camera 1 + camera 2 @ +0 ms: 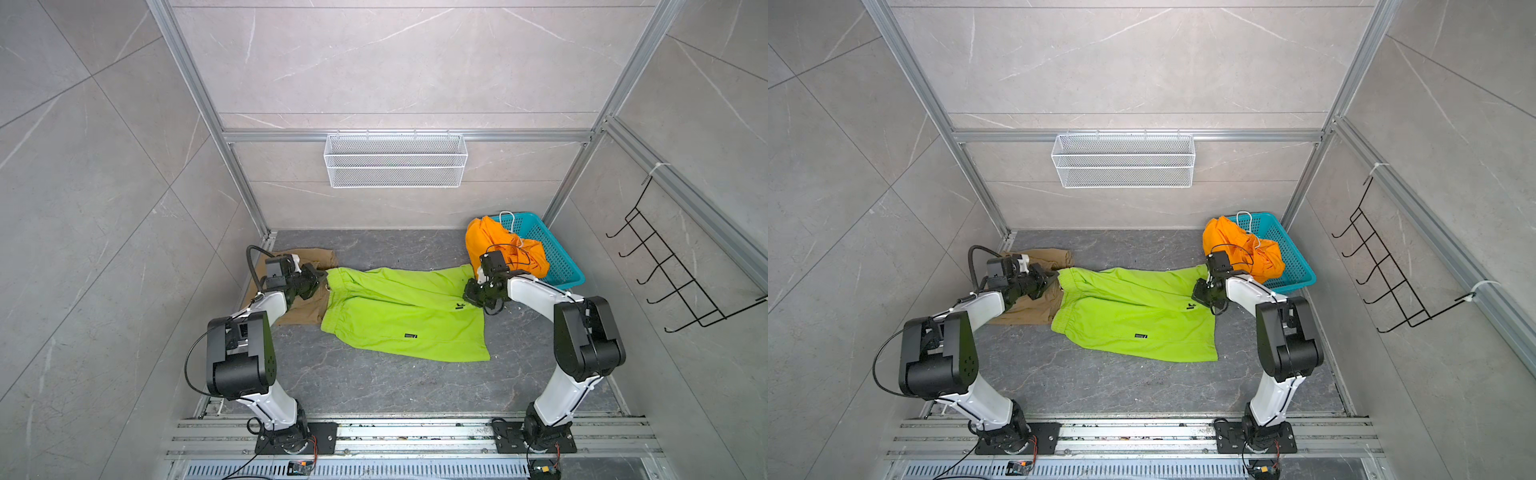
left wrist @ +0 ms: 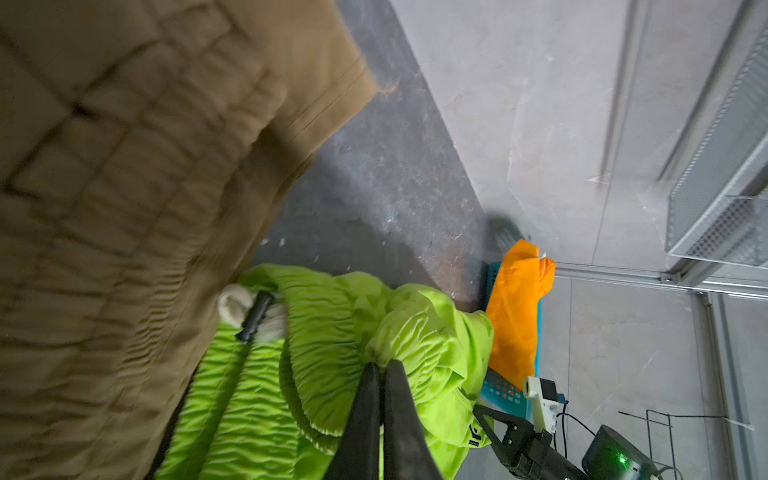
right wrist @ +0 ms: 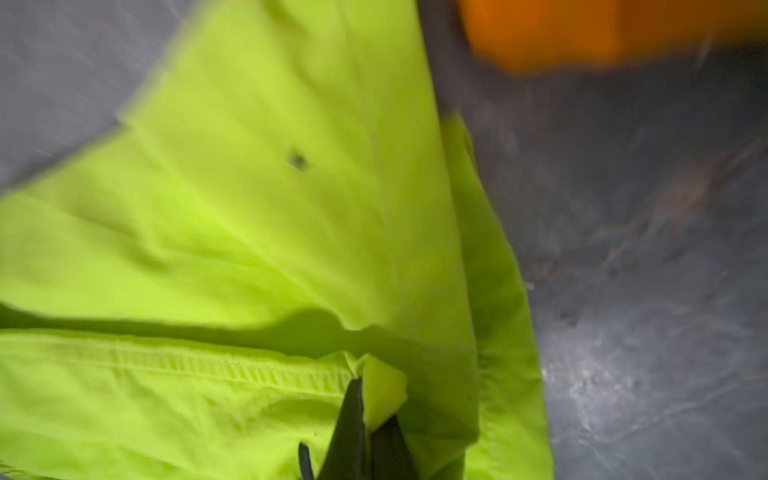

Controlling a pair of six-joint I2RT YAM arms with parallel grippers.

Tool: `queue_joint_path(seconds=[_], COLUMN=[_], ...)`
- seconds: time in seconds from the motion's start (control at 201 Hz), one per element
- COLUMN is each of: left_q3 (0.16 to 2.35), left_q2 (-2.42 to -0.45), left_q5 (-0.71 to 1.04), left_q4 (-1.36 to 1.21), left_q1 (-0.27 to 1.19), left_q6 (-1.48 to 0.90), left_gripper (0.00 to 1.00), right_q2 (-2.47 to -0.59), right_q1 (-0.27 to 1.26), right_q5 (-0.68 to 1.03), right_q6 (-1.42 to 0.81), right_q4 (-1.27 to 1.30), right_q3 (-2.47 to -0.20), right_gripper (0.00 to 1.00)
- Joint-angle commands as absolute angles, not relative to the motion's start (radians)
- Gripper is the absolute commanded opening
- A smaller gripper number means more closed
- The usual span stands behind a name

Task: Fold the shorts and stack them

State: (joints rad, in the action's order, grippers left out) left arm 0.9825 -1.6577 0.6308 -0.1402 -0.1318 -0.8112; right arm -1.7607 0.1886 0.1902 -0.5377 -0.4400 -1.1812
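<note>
3 pairs of soft fabric shorts are in view. The lime green shorts (image 1: 399, 320), marked with small dark labels, lie spread across the middle of the dark grey stone-pattern counter (image 1: 374, 386), waistband toward the left. The left end effector (image 2: 380, 368) is clamped on the gathered waistband. The right end effector (image 3: 363, 395) is clamped on a hem corner at the opposite end. The khaki tan shorts (image 1: 303, 313) lie flat at the left, touching the green waistband. The bright orange shorts (image 1: 492, 245) sit crumpled over the rim of the teal perforated plastic basket (image 1: 559, 259) in the far right corner.
</note>
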Motion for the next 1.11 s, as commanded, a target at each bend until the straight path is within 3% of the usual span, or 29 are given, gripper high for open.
queue_joint_path(seconds=[0.0,0.194,0.359,0.418,0.528,0.677,0.747,0.936,1.101], left_q3=[1.06,0.937,0.818,0.78,0.772,0.852,0.881,0.858,0.766], left_q2=[-1.604,-1.454,-1.328,-1.309,-1.317,-1.338,-1.334,-1.326,-1.323], left_q5=[0.666,0.608,0.509,0.519,0.58,0.643,0.695,0.76,0.797], left_q4=[-0.094,0.009,0.158,0.169,0.175,0.283,0.307,0.445,0.347], left_q1=[-0.137,-0.142,-0.193,-0.22,-0.233,-0.233,-0.226,-0.207,-0.175], left_q6=[-0.781,-0.717,-0.652,-0.662,-0.689,-0.712,-0.739,-0.76,-0.867], left_gripper=[0.0,0.0,0.0,0.13,0.53,0.78,0.99,1.0,0.99], right_q2=[-1.619,-1.425,-1.436,-1.475,-1.55,-1.554,-1.558,-1.583,-1.646], right_q1=[0.189,0.189,0.19,0.19,0.19,0.191,0.19,0.191,0.19], right_q5=[0.156,0.186,0.212,0.222,0.24,0.204,0.198,0.198,0.179], right_q6=[-0.498,-0.507,-0.566,-0.582,-0.586,-0.569,-0.563,-0.573,-0.559], right_q4=[-0.54,-0.525,-0.393,-0.347,-0.329,-0.359,-0.365,-0.356,-0.372], right_q3=[-1.217,-0.983,-0.742,-0.703,-0.717,-0.766,-0.782,-0.826,-0.93], right_gripper=[0.0,0.0,0.0,0.0,0.0,0.0,0.0,0.02,0.08])
